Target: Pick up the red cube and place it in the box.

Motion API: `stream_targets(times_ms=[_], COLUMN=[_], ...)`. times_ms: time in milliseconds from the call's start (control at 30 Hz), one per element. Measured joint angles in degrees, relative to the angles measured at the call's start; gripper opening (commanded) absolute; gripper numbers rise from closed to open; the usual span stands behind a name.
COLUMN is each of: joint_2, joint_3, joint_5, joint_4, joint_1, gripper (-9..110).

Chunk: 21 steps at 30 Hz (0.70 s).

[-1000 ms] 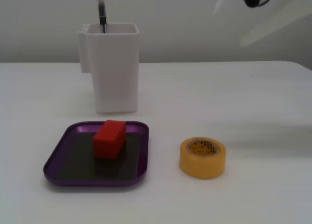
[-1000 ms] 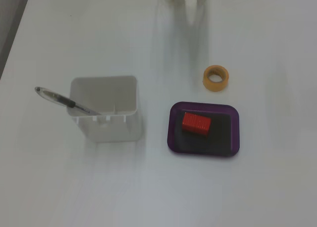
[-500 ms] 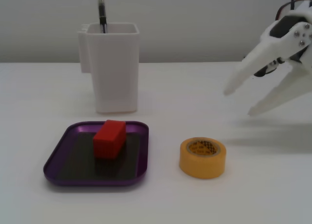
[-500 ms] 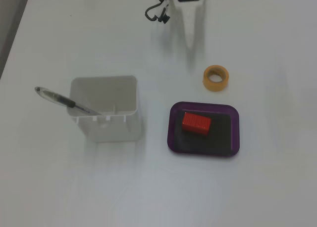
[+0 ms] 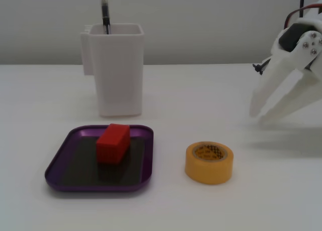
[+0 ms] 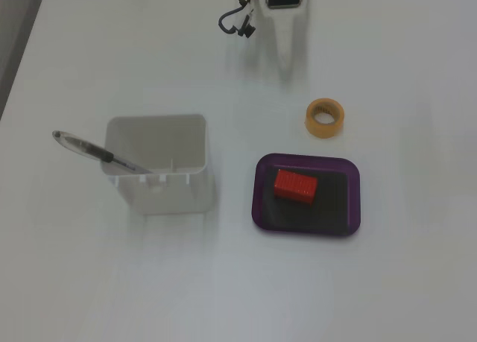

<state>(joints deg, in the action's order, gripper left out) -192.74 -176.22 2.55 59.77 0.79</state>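
The red cube (image 5: 113, 142) (image 6: 296, 186) lies inside the box (image 5: 60, 160) (image 6: 353, 205), a shallow purple tray, towards its back middle part in a fixed view from the front. My white gripper (image 5: 257, 115) (image 6: 287, 57) hangs far from both, low over the table at the right edge of that front view and at the top of the view from above. Its fingers point down at the table with their tips together and nothing between them.
A yellow tape roll (image 5: 209, 162) (image 6: 325, 117) sits between the tray and the gripper. A tall white square container (image 5: 117, 70) (image 6: 158, 167) with a pen (image 5: 105, 12) (image 6: 97, 153) in it stands behind the tray. Cables (image 6: 235, 20) trail beside the arm.
The arm swung down from high up to low over the table at the right. Its fingers, spread half a second ago, have come together. Cube and tray have not moved.
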Motion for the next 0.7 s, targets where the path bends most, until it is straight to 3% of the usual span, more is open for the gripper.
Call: stream_targets(times_ms=[700], joint_2=[0.0], joint_3=[-0.5], joint_5=[0.0], joint_4=[0.0], joint_1=[0.0], gripper=[0])
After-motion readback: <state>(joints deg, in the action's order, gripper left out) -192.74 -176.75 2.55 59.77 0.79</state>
